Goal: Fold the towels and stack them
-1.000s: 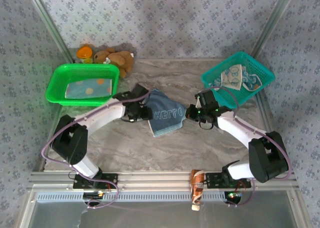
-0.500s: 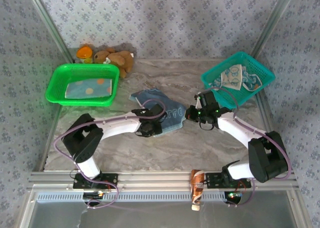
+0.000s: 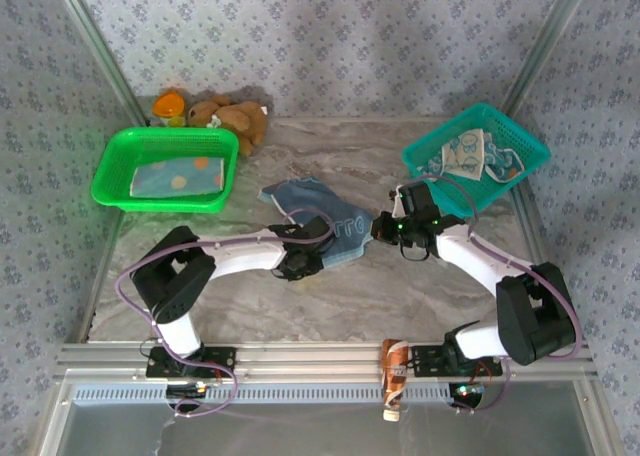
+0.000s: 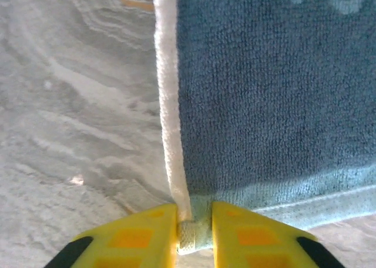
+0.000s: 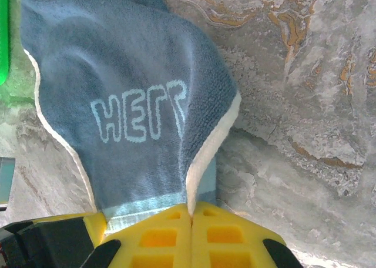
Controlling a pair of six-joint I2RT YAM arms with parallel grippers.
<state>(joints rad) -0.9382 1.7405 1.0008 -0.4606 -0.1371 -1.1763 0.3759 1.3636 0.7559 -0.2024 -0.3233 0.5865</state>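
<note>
Corners were secured: the left gripper (image 4: 194, 221) pinched the near corner of the blue-grey towel (image 3: 312, 202) in the middle of the table (image 3: 400, 301) and the right gripper (image 5: 192, 208) clamped its right corner, so lifting both evenly, edge taut, would likely fold it square.

A robot lab's test cell: a marble-print worktop (image 3: 350, 306) boxed in by floral cloth walls (image 3: 330, 36) hung on aluminium struts (image 3: 98, 46), with two arms (image 3: 240, 251) bolted to a metal rail (image 3: 300, 356). Beyond the left hand (image 3: 305, 264) sit a green plastic basket (image 3: 150, 202) and a plush toy (image 3: 235, 116).
</note>
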